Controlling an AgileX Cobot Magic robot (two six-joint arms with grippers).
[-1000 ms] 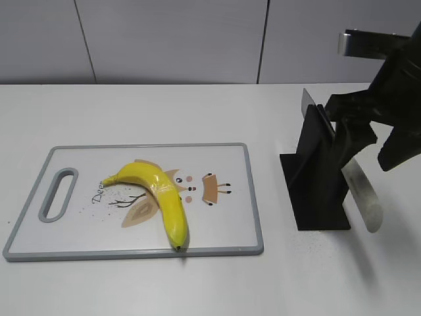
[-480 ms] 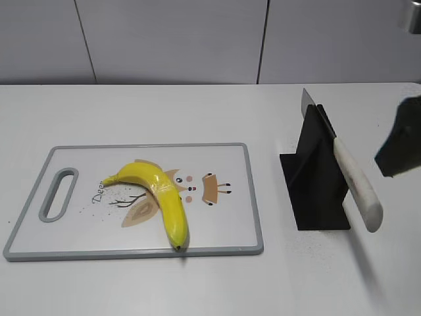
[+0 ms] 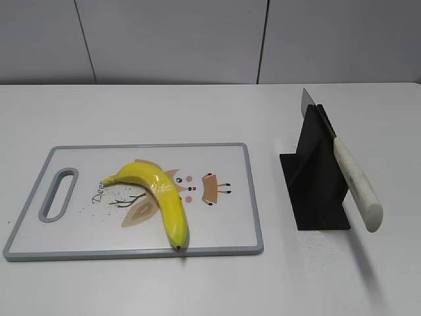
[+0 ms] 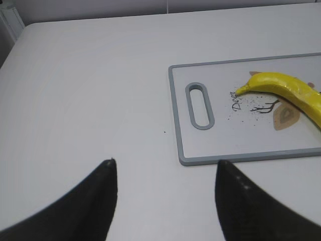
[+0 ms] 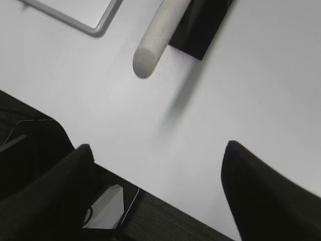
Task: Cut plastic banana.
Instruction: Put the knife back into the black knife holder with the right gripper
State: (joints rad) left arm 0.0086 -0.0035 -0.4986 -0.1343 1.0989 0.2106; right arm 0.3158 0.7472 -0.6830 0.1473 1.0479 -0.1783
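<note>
Table (image 3: 131, 112): a plain white surface fills the scene, with a grey panelled wall behind it.

Left gripper (image 4: 163, 173): seen only in the left wrist view, low in the frame. Its two dark fingers (image 4: 98, 201) are spread wide apart with nothing between them. It hangs above bare table, to the left of the board's handle end and not touching it.

Board (image 3: 233, 197): a white cutting board with a grey rim lies flat on the left half of the table. A long slot handle (image 3: 58, 193) is cut into its left end. Printed on its face are a small cartoon animal and dark lettering.

Banana (image 3: 161, 197): bright yellow and glossy, it lies on the board, a little left of the board's middle. It curves from its stem at the upper left down to its dark tip, which rests at the board's near rim. It looks whole, and nothing is touching it.

Stand (image 3: 316, 178): a black wedge-shaped holder sits on the table just right of the board, apart from it.

Knife (image 3: 355, 184): it rests tilted in the stand. Its metal blade pokes up behind the stand, and its pale handle slopes down toward the front right, past the stand's base.

Right gripper (image 5: 158, 165): seen only in the right wrist view. Its dark fingers (image 5: 256, 186) are spread wide and hold nothing. It is over bare table, clear of the knife handle's end.
</note>
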